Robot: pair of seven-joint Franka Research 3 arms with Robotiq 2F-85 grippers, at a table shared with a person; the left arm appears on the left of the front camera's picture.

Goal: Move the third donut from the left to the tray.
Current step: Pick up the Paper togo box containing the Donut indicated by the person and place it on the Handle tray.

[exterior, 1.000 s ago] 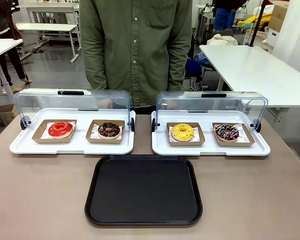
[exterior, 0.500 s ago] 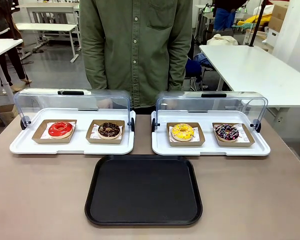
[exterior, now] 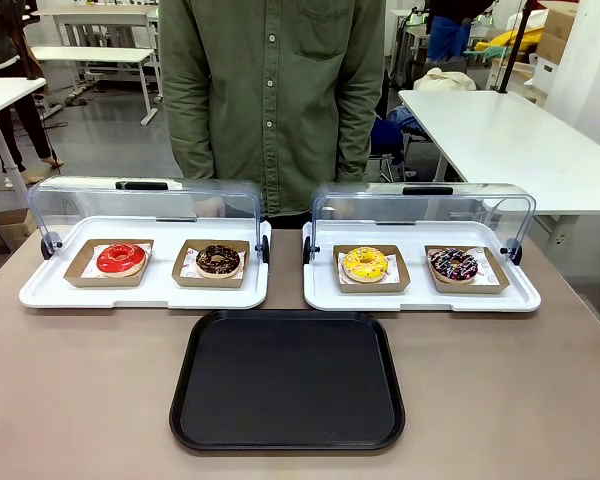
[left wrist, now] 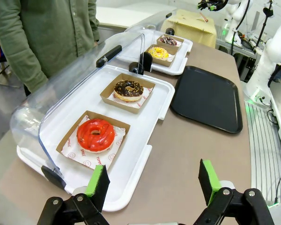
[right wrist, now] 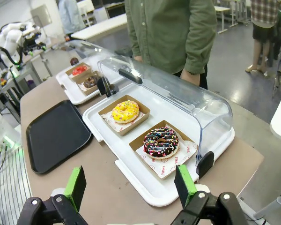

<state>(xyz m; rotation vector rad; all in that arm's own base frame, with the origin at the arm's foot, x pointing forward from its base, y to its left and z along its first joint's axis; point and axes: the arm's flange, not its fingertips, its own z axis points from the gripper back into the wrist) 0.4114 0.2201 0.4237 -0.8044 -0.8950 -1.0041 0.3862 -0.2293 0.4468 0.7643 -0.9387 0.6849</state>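
My left claw [left wrist: 153, 183] hovered by the left end of the desk [exterior: 80, 400], green pads spread wide and gripping nothing, looking along the row of donuts. My right claw [right wrist: 130, 183] stood just as wide and unloaded at the opposite end, looking back along the same row.

The third donut [exterior: 365, 263], yellow-iced, sat on its brown cardboard liner [exterior: 397, 280] in the right-hand white tray [exterior: 420, 298], beside the dark sprinkled donut [exterior: 453, 264] and under a raised clear lid [exterior: 420, 205]. The black tray [exterior: 287, 380] lay flat on the brown desk just in front of the two white trays, centred on the gap between them. A red donut [exterior: 121, 259] and a chocolate donut [exterior: 218, 260] sat in the left-hand white tray [exterior: 140, 295].

A person [exterior: 272, 100] in a green shirt stood at the far edge, behind the lids. White tables stood in the room beyond. The paper under the donuts carried small red print that I could not read.
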